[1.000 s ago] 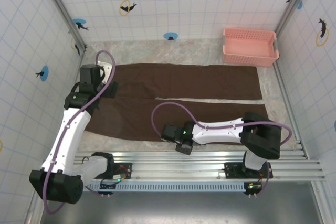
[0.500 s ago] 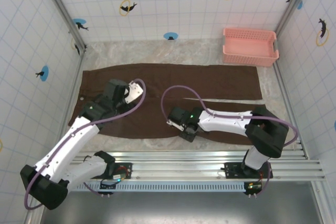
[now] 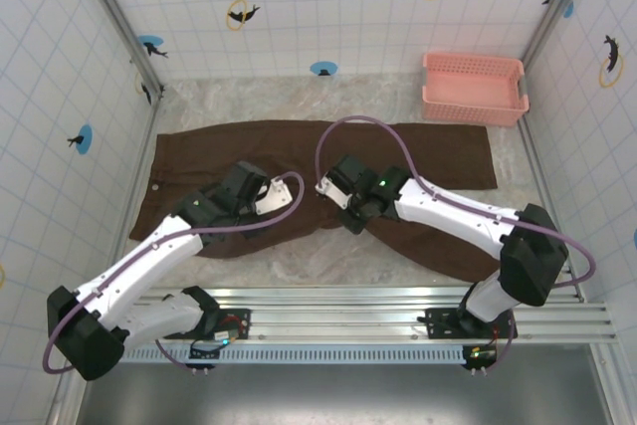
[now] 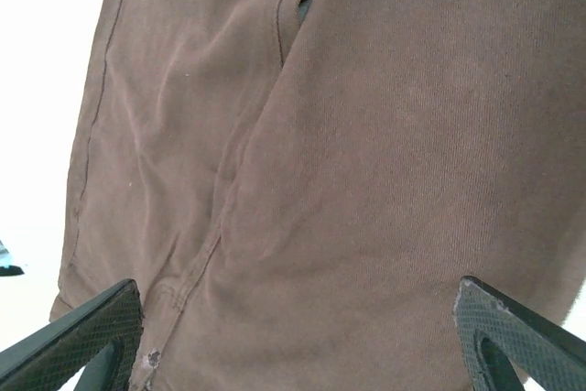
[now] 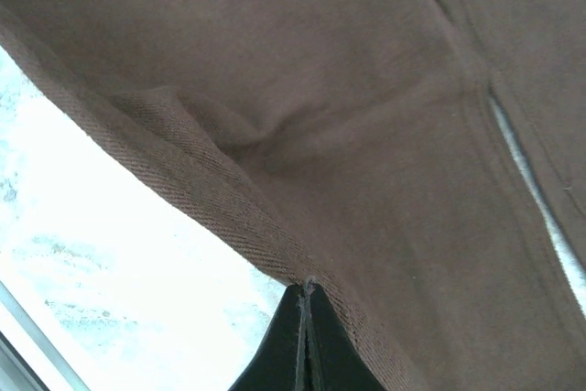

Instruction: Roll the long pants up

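Since a second ago, our right claw (image 5: 304, 298) has dragged the near leg of the long pants (image 3: 418, 151) toward the middle of the worktop (image 3: 299, 97), clamped on the leg's edge. Our left claw (image 4: 295, 292) hangs apart over the waist end, toward the left edge. We judge rolling barely begun; no roll shows.

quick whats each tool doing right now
left tool: open over the long pants, holding nothing
right tool: shut, pinching the pants' edge
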### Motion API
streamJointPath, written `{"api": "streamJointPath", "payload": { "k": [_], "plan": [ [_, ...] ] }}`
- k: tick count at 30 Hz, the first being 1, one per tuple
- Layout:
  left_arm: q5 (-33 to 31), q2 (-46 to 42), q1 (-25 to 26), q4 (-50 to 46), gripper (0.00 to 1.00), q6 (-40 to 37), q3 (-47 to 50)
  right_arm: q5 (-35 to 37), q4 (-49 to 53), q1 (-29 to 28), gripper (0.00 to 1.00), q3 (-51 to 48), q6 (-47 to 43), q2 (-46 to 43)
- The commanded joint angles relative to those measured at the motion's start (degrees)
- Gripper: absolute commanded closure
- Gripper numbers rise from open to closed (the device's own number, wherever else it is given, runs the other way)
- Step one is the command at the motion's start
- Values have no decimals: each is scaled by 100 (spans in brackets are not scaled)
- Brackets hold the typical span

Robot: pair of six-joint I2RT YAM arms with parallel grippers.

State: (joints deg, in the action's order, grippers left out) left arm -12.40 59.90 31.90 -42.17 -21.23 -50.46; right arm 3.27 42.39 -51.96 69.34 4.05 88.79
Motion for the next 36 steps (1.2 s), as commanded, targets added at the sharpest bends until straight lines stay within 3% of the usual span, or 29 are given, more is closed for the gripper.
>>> {"api": "streamJointPath", "payload": {
  "k": [1, 8, 16, 18, 21, 23, 24, 25, 34, 36],
  "plan": [
    [209, -124, 36, -87, 8, -89, 186, -39, 171, 191, 100, 319, -60, -165],
    [209, 215, 44, 221, 5, -109, 361, -264, 57, 652, 100, 469, -80, -357],
    [-327, 1616, 28, 616, 7, -304, 53, -671, -12, 1027, 100, 444, -234, -494],
    [-318, 1976, 27, 573, 16, -249, -89, -718, -20, 1081, 100, 433, -247, -519],
    [-109, 2388, -50, 451, 54, -152, -279, -801, -16, 1174, 100, 407, -241, -560],
    [-105, 2515, -70, 404, 68, -84, -356, -872, -37, 1241, 100, 388, -238, -595],
    [-113, 2526, -78, 405, 80, -75, -359, -891, -42, 1269, 100, 381, -239, -606],
    [-177, 2514, -84, 416, 100, -78, -358, -876, -53, 1292, 100, 372, -225, -622],
    [-710, 1803, -280, -342, 100, -385, -905, -966, -12, 1562, 100, 544, -182, -409],
    [-754, 1822, -633, -533, 100, -520, -1284, -951, -1, 1646, 100, 714, -168, -229]
  ]
}}
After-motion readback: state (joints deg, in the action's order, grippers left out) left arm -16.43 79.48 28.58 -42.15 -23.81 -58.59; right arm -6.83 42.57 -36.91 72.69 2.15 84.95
